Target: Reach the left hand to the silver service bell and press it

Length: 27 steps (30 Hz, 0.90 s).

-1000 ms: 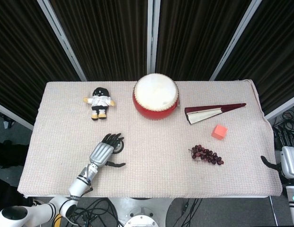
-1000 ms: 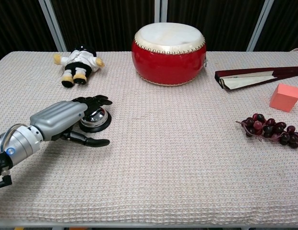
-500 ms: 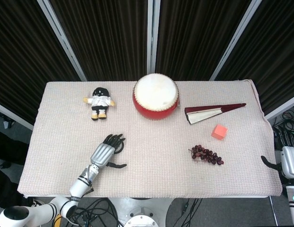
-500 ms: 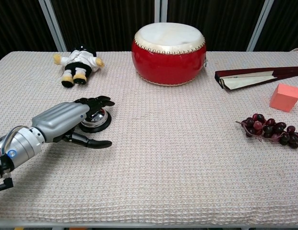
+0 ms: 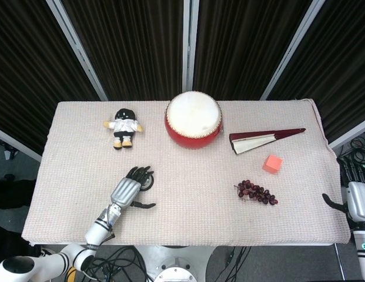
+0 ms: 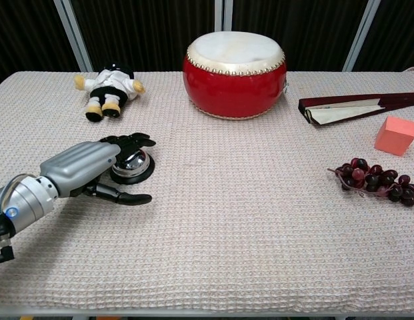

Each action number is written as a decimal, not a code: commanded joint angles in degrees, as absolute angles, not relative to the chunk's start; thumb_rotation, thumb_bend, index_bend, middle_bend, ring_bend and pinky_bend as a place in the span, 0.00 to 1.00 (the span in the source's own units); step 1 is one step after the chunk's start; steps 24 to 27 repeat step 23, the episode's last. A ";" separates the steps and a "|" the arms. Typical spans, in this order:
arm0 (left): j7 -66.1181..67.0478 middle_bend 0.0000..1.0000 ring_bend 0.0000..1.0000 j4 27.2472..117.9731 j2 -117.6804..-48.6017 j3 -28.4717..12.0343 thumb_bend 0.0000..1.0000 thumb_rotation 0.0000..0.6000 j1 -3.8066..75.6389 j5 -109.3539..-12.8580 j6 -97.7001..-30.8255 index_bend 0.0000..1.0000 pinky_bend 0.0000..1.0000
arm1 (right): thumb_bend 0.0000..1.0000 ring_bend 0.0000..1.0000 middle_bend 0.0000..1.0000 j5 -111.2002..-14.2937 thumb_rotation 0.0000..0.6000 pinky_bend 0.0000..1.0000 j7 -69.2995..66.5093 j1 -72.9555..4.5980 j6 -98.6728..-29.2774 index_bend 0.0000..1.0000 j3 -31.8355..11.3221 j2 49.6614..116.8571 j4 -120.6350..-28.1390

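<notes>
The left hand [image 6: 93, 165] hovers with loose, empty fingers [image 6: 135, 140] spread directly over the silver service bell [image 6: 132, 165], so the press goes straight down.

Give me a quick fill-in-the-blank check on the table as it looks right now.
1. The left robot hand is over the silver ____.
2. The drum has a ____ body.
3. The doll lies to the ____ of the drum in the chest view.
4. The pink cube sits between the fan and the ____.

Missing words: bell; red; left; grapes
</notes>
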State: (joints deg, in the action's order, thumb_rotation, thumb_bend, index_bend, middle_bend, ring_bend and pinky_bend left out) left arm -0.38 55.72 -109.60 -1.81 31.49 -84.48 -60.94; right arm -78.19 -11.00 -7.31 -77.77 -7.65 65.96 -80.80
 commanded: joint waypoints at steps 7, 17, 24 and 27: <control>1.54 0.00 0.00 60.08 -105.85 -5.29 0.00 0.29 32.08 -85.19 -66.29 0.00 0.00 | 0.13 0.00 0.00 -78.61 1.00 0.00 -11.67 -7.28 -78.07 0.00 -7.67 66.06 -80.84; 12.19 0.00 0.00 73.43 -89.69 -5.15 0.00 0.41 22.07 -79.60 -75.64 0.00 0.00 | 0.15 0.00 0.00 -80.97 1.00 0.00 -11.92 -7.93 -79.12 0.00 -7.28 68.00 -80.71; 10.92 0.00 0.00 77.06 -82.59 -5.10 0.00 0.52 17.11 -76.92 -79.29 0.00 0.00 | 0.15 0.00 0.00 -81.41 1.00 0.00 -10.62 -8.22 -78.70 0.00 -6.68 68.87 -80.90; 10.92 0.00 0.00 77.06 -82.59 -5.10 0.00 0.52 17.11 -76.92 -79.29 0.00 0.00 | 0.15 0.00 0.00 -81.41 1.00 0.00 -10.62 -8.22 -78.70 0.00 -6.68 68.87 -80.90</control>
